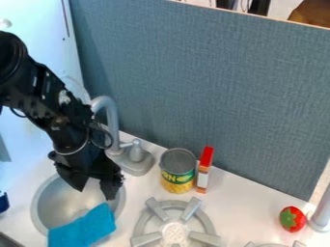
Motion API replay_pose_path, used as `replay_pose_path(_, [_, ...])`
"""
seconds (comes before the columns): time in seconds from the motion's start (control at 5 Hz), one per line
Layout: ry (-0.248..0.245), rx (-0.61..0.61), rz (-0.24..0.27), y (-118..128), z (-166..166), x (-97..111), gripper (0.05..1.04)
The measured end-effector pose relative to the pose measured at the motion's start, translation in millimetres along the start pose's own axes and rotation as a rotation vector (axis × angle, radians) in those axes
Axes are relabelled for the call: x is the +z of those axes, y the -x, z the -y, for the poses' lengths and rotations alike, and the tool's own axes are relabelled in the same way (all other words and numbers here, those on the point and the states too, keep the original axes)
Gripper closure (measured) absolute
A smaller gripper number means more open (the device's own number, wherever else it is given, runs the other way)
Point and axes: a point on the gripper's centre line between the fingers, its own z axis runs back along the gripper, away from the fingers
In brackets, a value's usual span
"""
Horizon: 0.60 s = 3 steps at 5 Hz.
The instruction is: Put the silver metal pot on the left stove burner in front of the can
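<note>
Black robot arm [40, 84]; chunky jointed links [67, 129]; thin black looped cable [111, 138]; small pale marks [63, 98]

Bright, diffuse light casts soft, faint shadows.

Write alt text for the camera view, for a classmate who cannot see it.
A black arm hangs its open, empty end effector over a gray sink, with a blue cloth across the near rim. To the right are a faucet, a can, a narrow box, a burner and, farthest over, a strawberry.
</note>
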Motion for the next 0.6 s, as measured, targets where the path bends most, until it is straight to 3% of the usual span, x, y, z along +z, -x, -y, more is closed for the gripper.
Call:
replay_pose_path(0.4, [0.001, -0.018, -0.021, 4.3, 9.2, -5.4, 0.096])
replay_pose_path(0.6, [-0.032, -0.041, -0.019, 6.3, 28.0, -9.5, 0.096])
